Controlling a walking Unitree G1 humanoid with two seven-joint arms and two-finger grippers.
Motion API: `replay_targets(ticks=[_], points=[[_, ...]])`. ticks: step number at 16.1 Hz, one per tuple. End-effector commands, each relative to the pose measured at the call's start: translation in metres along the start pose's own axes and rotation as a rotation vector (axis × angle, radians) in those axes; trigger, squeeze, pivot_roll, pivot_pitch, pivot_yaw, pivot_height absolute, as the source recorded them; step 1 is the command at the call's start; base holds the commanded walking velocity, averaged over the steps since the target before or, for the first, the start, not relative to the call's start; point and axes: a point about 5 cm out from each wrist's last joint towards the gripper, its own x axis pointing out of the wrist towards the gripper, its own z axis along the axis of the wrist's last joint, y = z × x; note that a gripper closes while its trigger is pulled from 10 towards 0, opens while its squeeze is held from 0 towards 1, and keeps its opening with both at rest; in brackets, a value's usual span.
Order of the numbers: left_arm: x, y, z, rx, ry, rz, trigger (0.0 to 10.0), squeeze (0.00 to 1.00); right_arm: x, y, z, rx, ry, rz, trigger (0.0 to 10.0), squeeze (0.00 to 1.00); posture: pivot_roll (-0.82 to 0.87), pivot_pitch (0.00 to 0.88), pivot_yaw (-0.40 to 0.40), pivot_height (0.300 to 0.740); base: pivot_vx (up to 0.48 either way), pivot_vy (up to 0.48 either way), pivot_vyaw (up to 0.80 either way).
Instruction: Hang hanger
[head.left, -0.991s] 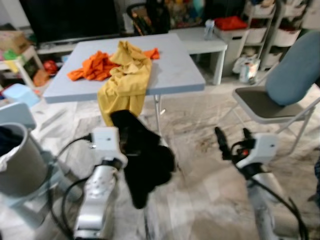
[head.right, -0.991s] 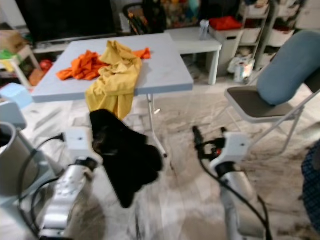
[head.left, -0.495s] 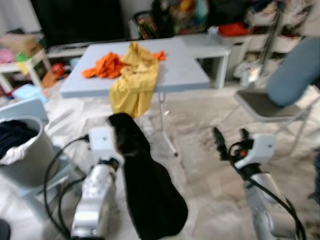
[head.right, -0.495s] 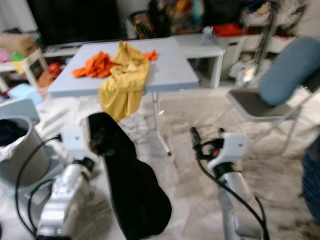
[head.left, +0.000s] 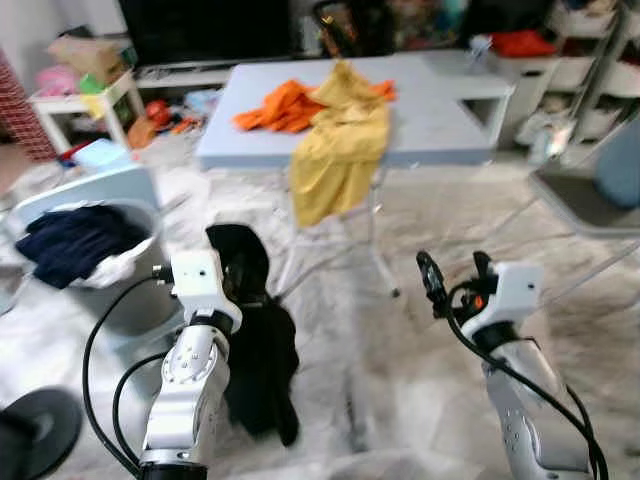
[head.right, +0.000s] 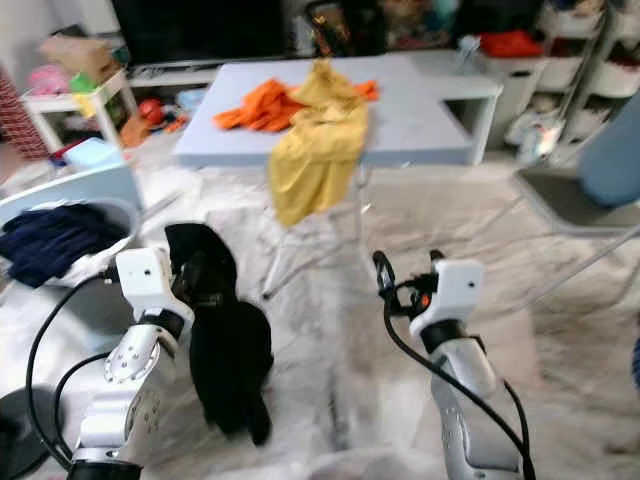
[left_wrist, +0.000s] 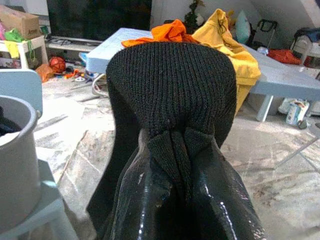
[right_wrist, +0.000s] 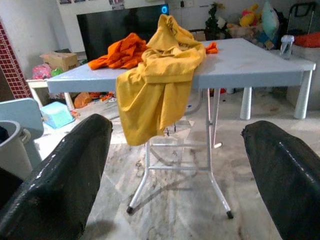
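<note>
Well — left gripper (head.left: 238, 283) pinches black garment (head.left: 258, 365).

The black garment (left_wrist: 172, 95) pinched in the left gripper (left_wrist: 175, 150) is a ribbed knit, matt and coarse, while the gripper's fingers (left_wrist: 145, 200) look like glossy black plastic; the right gripper (right_wrist: 175, 165) has the same wet-looking sheen on its fingers (right_wrist: 65, 175). On the far table (head.left: 440, 110), whose top looks smooth, matt and pale blue, lie a soft yellow cloth (head.left: 340, 150) and a crumpled orange cloth (head.left: 280, 105); the floor (head.left: 400, 370) is mottled and stone-like, and both arms carry white plastic housings over silvery metal.
</note>
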Motion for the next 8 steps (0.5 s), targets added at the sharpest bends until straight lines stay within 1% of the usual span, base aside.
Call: replay_targets(ticks=[1,2,3,4,5,6,7,8], points=[[0.0016,-0.0061,0.0069,-0.023,-0.036,-0.038,10.0,0.0,-0.0002,-0.0016,-0.0028,-0.035,0.036,-0.014,10.0,0.0,-0.15,0.0,0.041,0.74,0.0,0.0,0.0],[0.0015,-0.0068,0.0063,-0.026,-0.031,-0.045,10.0,0.0,0.0003,0.0004,-0.0017,-0.031,0.024,0.001,10.0,0.0,-0.16,0.0,0.041,0.74,0.0,0.0,0.0],[0.0011,-0.0064,0.0065,-0.024,-0.033,-0.045,10.0,0.0,-0.0001,0.0004,-0.001,-0.043,0.02,-0.009,10.0,0.0,-0.16,0.0,0.043,0.74,0.0,0.0,0.0],[0.0009,-0.0076,0.0066,-0.031,-0.036,-0.067,10.0,0.0,0.0002,0.0007,0.0007,-0.074,0.005,0.006,10.0,0.0,-0.16,0.0,0.044,0.74,0.0,0.0,0.0],[0.0007,-0.0076,0.0067,-0.032,-0.038,-0.073,10.0,0.0,0.0003,0.0005,0.0019,-0.073,-0.01,0.01,10.0,0.0,-0.16,0.0,0.046,0.74,0.0,0.0,0.0],[0.0004,-0.0072,0.0068,-0.033,-0.038,-0.073,10.0,0.0,0.0002,0.002,0.0031,-0.046,-0.016,0.037,10.0,0.0,-0.16,0.0,0.047,0.74,0.0,0.0,0.0],[-0.0002,-0.0065,0.0068,-0.034,-0.037,-0.076,10.0,0.0,-0.0003,0.0047,0.0047,-0.056,-0.02,0.067,10.0,0.0,-0.16,0.0,0.048,0.74,0.0,0.0,0.0],[-0.0011,-0.006,0.0066,-0.035,-0.034,-0.08,10.0,0.0,-0.002,0.0084,0.0036,-0.039,-0.001,0.079,10.0,0.0,-0.16,0.0,0.052,0.74,0.0,0.0,0.0]])
